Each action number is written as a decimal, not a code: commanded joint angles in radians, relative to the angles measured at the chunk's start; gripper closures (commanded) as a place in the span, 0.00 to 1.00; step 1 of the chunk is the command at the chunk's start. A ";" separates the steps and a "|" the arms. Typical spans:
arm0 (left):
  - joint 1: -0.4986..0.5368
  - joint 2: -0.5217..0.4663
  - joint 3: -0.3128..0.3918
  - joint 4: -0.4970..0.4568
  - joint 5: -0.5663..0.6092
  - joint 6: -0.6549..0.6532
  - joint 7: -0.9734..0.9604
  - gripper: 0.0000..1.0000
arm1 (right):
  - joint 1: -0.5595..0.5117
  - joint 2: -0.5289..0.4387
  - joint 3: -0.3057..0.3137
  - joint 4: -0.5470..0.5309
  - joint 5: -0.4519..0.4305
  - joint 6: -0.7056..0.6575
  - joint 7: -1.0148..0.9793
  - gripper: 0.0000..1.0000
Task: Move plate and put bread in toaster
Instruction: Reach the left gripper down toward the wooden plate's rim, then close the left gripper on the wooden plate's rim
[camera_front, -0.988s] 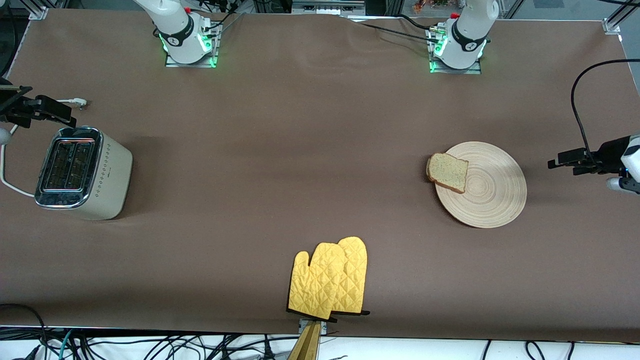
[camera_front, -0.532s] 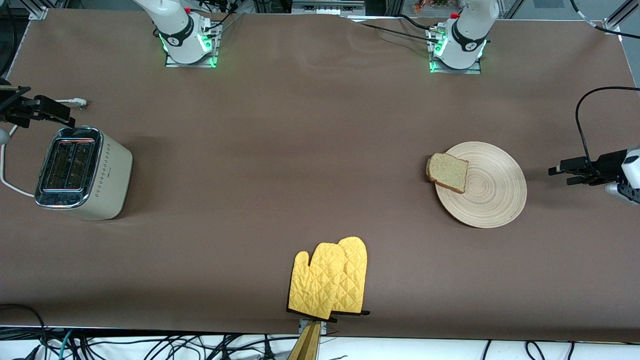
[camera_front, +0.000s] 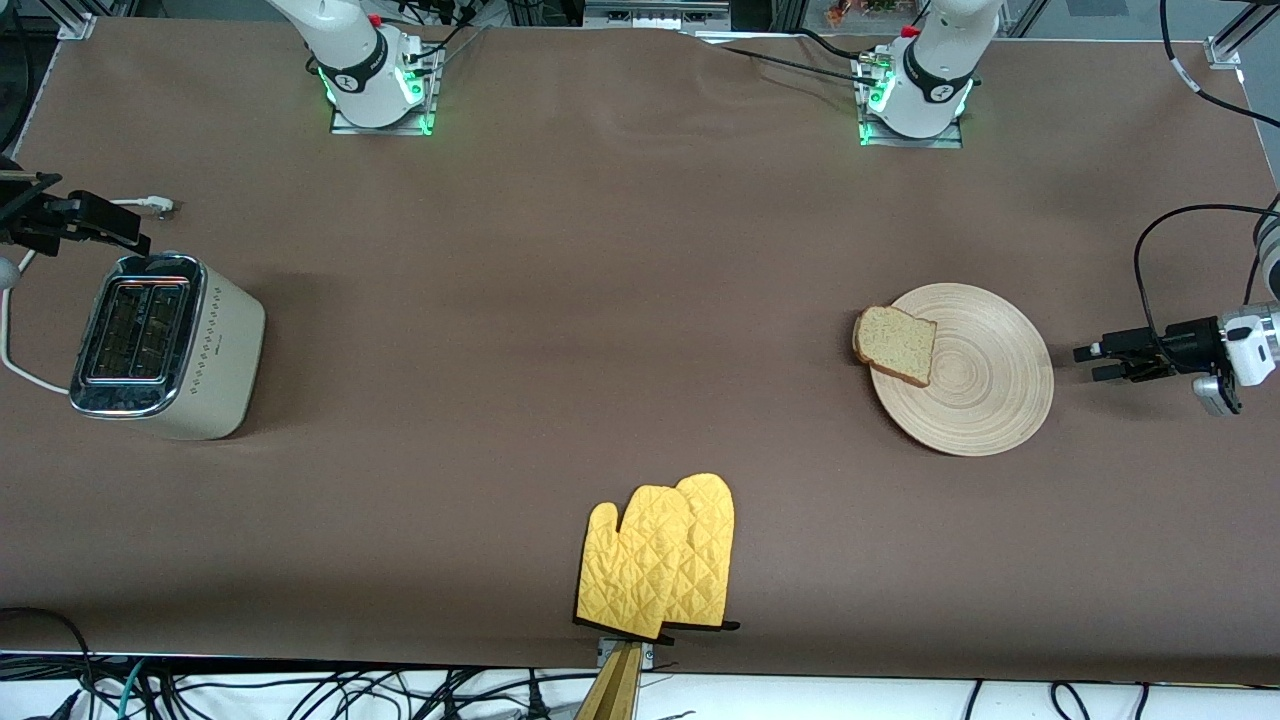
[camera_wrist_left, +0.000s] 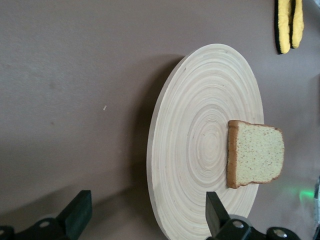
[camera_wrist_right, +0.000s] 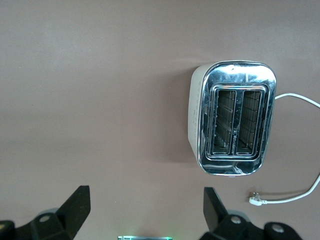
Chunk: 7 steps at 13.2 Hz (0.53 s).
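The pale wooden plate (camera_front: 985, 385) lies toward the left arm's end of the table. The brown bread (camera_front: 895, 345) rests on its rim on the side toward the right arm's end, slightly overhanging. My left gripper (camera_front: 1088, 361) is open, low beside the plate and a small gap from its edge. In the left wrist view the plate (camera_wrist_left: 195, 140) and bread (camera_wrist_left: 256, 153) lie just ahead of the open left gripper (camera_wrist_left: 147, 202). The cream toaster (camera_front: 165, 345) stands at the right arm's end, slots empty. My right gripper (camera_front: 100, 215) waits open over the table next to the toaster (camera_wrist_right: 232, 117).
A pair of yellow oven mitts (camera_front: 660, 560) lies near the table's front edge, midway along it. The toaster's white cord and plug (camera_front: 155, 207) trail on the cloth by the right gripper. Bare brown cloth spans between toaster and plate.
My left gripper has come in toward the plate's edge and levelled out. The right arm, plate, bread and toaster have not moved.
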 joint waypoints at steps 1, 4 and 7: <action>0.010 0.035 -0.014 0.030 -0.085 -0.056 0.018 0.00 | -0.007 0.008 0.001 0.021 0.002 -0.004 -0.005 0.00; 0.013 0.081 -0.014 0.030 -0.089 -0.056 0.026 0.00 | -0.007 0.008 0.001 0.021 0.002 -0.005 -0.005 0.00; 0.025 0.095 -0.014 0.029 -0.090 -0.061 0.024 0.00 | -0.008 0.008 -0.001 0.021 0.002 -0.005 -0.007 0.00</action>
